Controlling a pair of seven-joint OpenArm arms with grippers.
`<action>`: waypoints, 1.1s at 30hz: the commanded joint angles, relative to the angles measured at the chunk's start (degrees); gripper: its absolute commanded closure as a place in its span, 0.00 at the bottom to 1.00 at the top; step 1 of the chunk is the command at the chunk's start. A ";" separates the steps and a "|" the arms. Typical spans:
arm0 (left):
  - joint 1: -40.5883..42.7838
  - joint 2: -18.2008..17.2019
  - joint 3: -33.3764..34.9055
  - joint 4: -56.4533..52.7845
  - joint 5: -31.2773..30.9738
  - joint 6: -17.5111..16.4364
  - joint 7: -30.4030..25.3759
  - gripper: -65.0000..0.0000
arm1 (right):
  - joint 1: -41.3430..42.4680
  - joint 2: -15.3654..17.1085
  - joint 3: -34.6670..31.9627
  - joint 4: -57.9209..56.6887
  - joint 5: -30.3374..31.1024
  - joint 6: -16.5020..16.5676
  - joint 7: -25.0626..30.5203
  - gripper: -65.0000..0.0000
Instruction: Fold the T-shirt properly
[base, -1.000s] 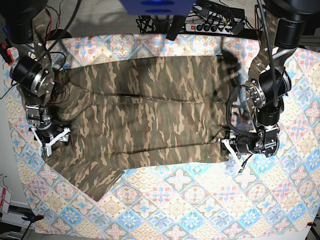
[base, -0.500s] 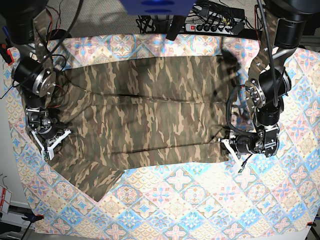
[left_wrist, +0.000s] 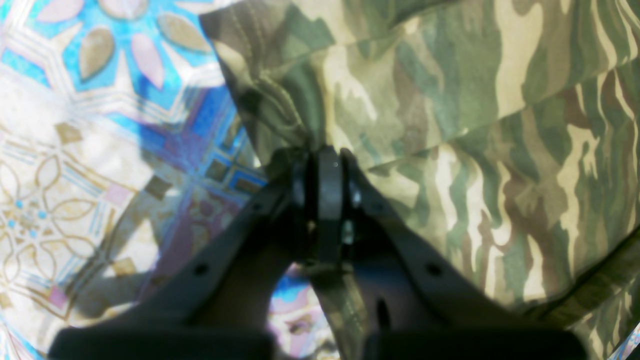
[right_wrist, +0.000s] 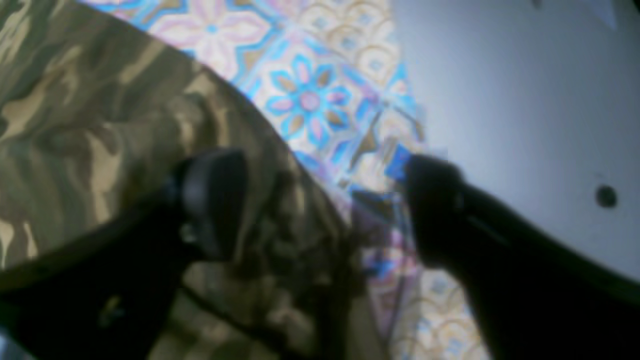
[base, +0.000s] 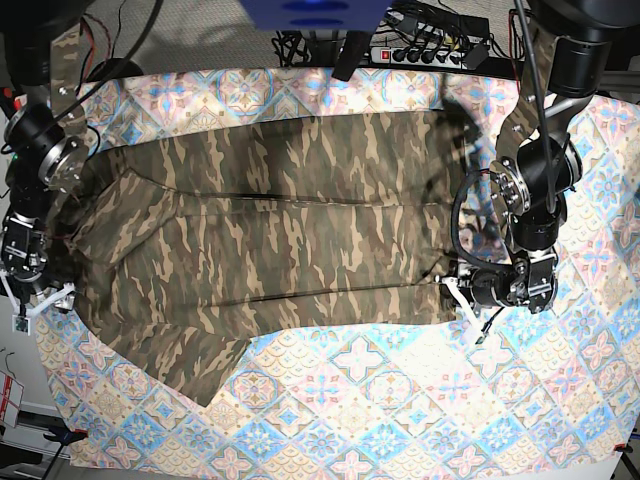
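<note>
Centrally, the T-shirt (base: 270, 230) lies spread flat on the tile-patterned cloth (base: 400, 400) that covers the desk, its long axis running side to side in the base view; a sleeve or corner flap (base: 190, 370) juts toward the cloth's near edge. Two lengthwise creases cross the shirt's body, which suggests that the long sides are already turned in, though this is a judgement from the folds alone.

At one short end of the shirt, the left gripper (left_wrist: 322, 160) has its jaws together and clamped on the hem; in the left wrist view, fabric bunches right at the closed tips and trails back between them. At the opposite short end, the right gripper (right_wrist: 320, 200) has its jaws wide apart and holds nothing. One finger (right_wrist: 215, 200) stands over the camouflage fabric, the other over the patterned cloth just past the shirt's edge, so the edge passes between them. Whether the jaws touch the fabric cannot be told; that view is blurred.

For the coming move, the shirt's edge lies directly between the right jaws, and both arms sit at the ends of the long axis, each beside its own end. A fold across that axis would likely need the right jaws to close on this edge first.
</note>
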 joint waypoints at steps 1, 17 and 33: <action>-2.05 -0.52 0.07 0.76 -0.12 -0.28 -0.75 0.96 | 0.39 0.95 0.35 -0.85 0.40 0.40 1.41 0.19; -0.99 0.09 0.07 0.84 2.26 -0.28 -0.92 0.96 | -2.77 2.27 -0.79 -17.99 0.31 0.66 15.56 0.23; -0.90 0.18 0.07 0.84 2.26 -0.28 -0.57 0.96 | -2.69 -3.36 -14.07 -17.99 0.40 0.66 14.86 0.98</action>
